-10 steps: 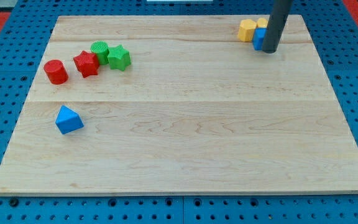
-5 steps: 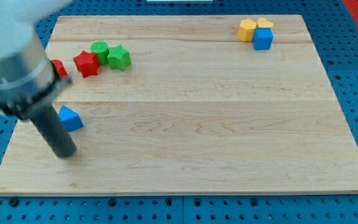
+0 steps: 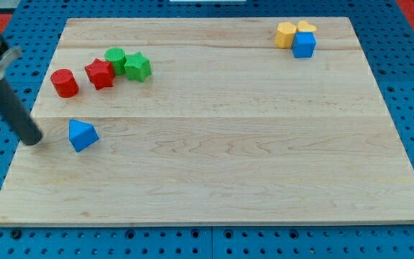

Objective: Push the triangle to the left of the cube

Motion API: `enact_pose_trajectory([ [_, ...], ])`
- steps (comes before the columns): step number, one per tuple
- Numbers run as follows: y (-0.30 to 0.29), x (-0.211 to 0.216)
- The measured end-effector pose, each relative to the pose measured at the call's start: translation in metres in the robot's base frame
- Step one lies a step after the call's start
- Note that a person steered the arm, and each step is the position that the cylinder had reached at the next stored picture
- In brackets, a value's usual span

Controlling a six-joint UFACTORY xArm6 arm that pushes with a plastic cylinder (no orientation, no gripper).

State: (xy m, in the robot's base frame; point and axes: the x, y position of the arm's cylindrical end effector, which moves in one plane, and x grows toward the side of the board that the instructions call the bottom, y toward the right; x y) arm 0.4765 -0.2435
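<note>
The blue triangle (image 3: 82, 135) lies near the wooden board's (image 3: 214, 129) left edge. The blue cube (image 3: 304, 44) sits at the view's top right, touching two yellow blocks. My tip (image 3: 31, 140) rests on the board just left of the blue triangle, a short gap away and not touching it. The rod slants up toward the view's top left.
A red cylinder (image 3: 65, 83), a red star (image 3: 100, 73), a green cylinder (image 3: 116, 59) and a green star (image 3: 138, 67) cluster at the upper left. A yellow hexagon (image 3: 286, 34) and a yellow heart (image 3: 305, 27) sit beside the cube. Blue pegboard surrounds the board.
My tip has swung from beside the blue cube at the top right across to the left, then from below the triangle up to its left side. The blocks have barely moved.
</note>
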Motion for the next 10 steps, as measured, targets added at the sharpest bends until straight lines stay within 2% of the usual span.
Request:
enact_pose_trajectory([
  [1,0.114,0.015],
  [2,0.221,0.003],
  [4,0.274,0.052],
  [5,0.349,0.008],
  [6,0.361,-0.053],
  [7,0.392,0.021],
  [8,0.356,0.024],
  [9,0.323,-0.019],
  [10,0.338,-0.083],
])
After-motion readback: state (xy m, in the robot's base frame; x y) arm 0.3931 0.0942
